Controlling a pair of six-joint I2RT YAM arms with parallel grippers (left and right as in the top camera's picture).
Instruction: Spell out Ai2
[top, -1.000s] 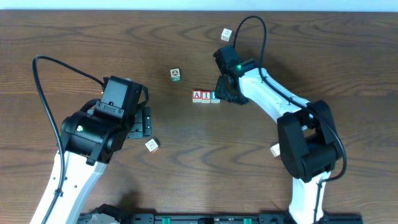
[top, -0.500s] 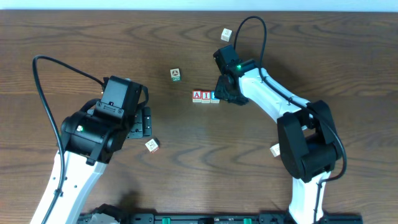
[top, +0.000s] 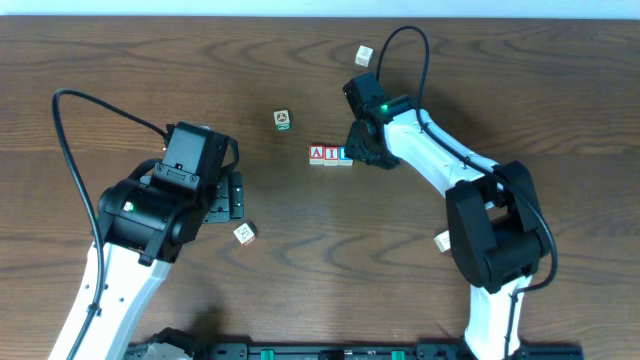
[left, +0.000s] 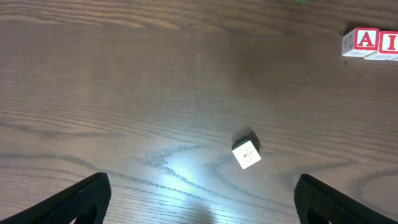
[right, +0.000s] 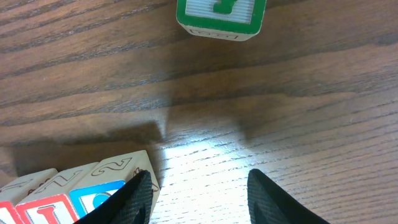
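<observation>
Across the last second nothing in the overhead view has shifted: both arms sit as they were and the row of blocks reads the same. The left fingers (left: 87, 198) are spread wide over the bare table (left: 124, 93) and hold nothing. A loose pale block (left: 247, 154) lies ahead of them at about 12 o'clock.

The word sits mid-table: the A block (top: 317, 154), I block (top: 331, 154) and blue block (top: 345, 154) touch in a line. A green block (top: 283, 119) lies apart, at 11 o'clock from the A.

The right fingers (right: 273, 199) are parted around an empty gap. The blue block is outside that gap, at 9 o'clock, just beside the nearer finger. Its side shows a carved 2, but its top character is cut off.

The stillness suggests the third block is set down and released, so the word looks nearly finished.
</observation>
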